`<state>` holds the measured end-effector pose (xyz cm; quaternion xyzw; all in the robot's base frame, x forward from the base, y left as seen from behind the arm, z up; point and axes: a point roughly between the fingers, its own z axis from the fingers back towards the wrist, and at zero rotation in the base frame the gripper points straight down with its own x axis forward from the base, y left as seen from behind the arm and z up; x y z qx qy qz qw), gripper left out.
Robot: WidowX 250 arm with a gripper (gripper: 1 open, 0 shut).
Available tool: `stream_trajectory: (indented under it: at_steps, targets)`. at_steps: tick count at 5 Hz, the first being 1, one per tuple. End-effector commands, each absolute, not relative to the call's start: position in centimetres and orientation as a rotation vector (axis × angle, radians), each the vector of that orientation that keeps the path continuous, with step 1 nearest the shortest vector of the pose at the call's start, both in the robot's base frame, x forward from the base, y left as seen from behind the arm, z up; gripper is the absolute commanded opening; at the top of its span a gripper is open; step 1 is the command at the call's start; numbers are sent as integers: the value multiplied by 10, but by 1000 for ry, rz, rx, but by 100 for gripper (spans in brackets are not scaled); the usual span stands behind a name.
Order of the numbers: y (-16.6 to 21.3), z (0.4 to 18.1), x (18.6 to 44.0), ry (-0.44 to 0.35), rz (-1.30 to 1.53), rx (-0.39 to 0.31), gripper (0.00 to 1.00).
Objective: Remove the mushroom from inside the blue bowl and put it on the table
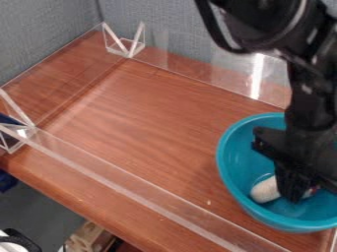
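Observation:
The turquoise blue bowl (234, 150) sits on the reddish-brown wooden table (138, 108) at the right front. My black gripper (293, 189) reaches down into the bowl, its fingers drawn together. The mushroom (266, 186) shows only as a cream-white stem poking out to the left of the fingertips, low in the bowl. Its cap is hidden behind the fingers, which look shut on it.
Low clear acrylic walls (112, 187) edge the table, with triangular clear brackets at the back (125, 39) and at the left (14, 133). The bulky black arm (270, 30) hangs over the bowl. The wooden top stretches left of the bowl.

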<state>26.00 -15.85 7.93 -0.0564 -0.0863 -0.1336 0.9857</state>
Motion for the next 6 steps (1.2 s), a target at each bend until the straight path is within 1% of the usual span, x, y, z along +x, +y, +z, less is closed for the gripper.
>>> stream_trajectory:
  at_steps: [1,2,3,4,6]
  targets:
    - [-141,130,266,-295,-225,-121,0]
    - [-115,163,266,-353,-167,-106,0]
    - [-90,169,263,-358,-100,-94,100]
    - [-83,154,260,-332,-81,-88,100]
    - [-127,122,254,-288,-167,-111,100]
